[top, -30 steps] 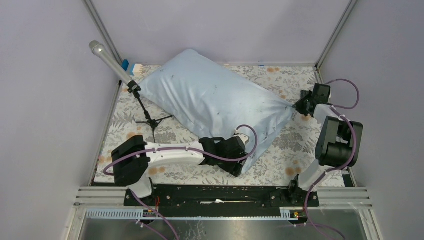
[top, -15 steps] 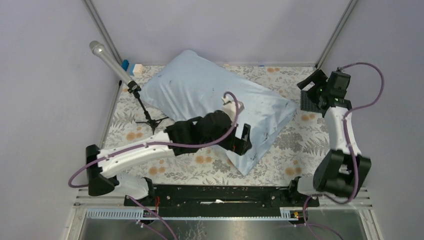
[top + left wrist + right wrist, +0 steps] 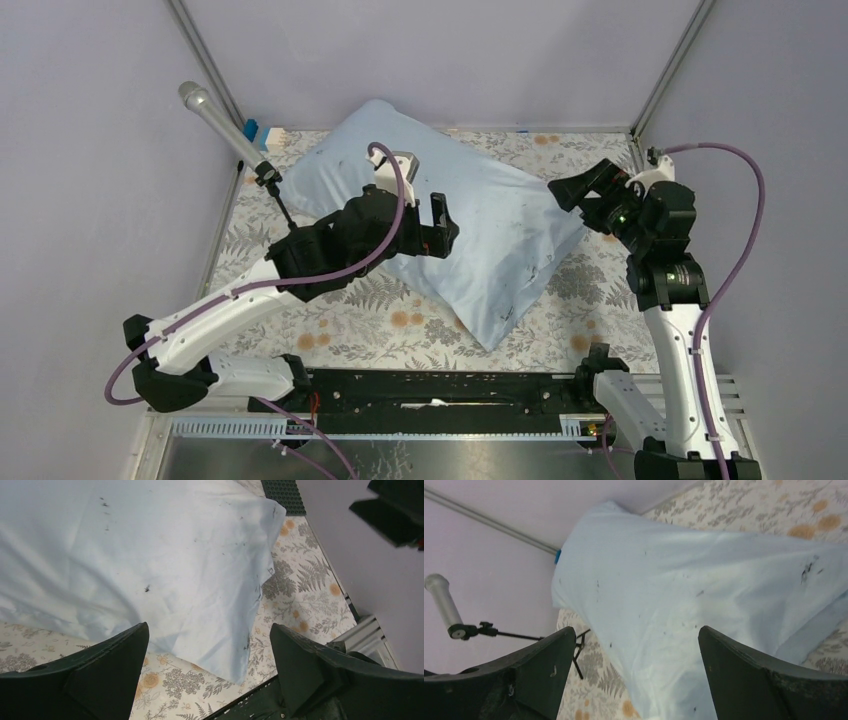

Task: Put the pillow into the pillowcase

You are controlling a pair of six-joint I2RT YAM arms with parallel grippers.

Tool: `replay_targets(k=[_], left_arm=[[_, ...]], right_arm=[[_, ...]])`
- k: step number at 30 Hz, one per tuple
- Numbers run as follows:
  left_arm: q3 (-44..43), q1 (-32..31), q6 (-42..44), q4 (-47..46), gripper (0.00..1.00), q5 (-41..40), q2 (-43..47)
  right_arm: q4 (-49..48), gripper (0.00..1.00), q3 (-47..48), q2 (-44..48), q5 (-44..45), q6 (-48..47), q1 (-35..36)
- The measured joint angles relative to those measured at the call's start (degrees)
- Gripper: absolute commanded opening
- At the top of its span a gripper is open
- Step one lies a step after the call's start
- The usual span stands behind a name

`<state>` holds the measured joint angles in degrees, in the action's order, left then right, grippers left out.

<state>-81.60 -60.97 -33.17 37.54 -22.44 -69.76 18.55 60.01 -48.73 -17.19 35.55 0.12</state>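
The pillowcase (image 3: 490,225) is fat, light blue and wrinkly with dark specks. It lies slanted from 11 to 5 o'clock on the flowery cloth (image 3: 400,330). Whatever fills it is hidden. The left gripper (image 3: 207,632) and right gripper (image 3: 636,632) are wide open, holding nothing.

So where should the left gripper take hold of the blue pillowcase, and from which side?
Probably the flat near corner of the pillowcase, where fabric lies thin on the floral cloth. The left gripper should come from the near side; the middle is too plump.
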Motion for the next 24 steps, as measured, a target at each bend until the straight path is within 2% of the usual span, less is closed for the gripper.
replay_targets(k=[10, 24], left_arm=[[2.27, 1.49, -3.04, 1.03, 0.99, -4.42, 2.67], [4.37, 4.83, -3.39, 1.77, 0.99, -4.17, 2.84]], right_arm=[[6.47, 1.00, -1.38, 0.63, -2.69, -0.50, 2.01], [6.97, 1.00, -2.03, -0.98, -2.86, -2.47, 3.23]])
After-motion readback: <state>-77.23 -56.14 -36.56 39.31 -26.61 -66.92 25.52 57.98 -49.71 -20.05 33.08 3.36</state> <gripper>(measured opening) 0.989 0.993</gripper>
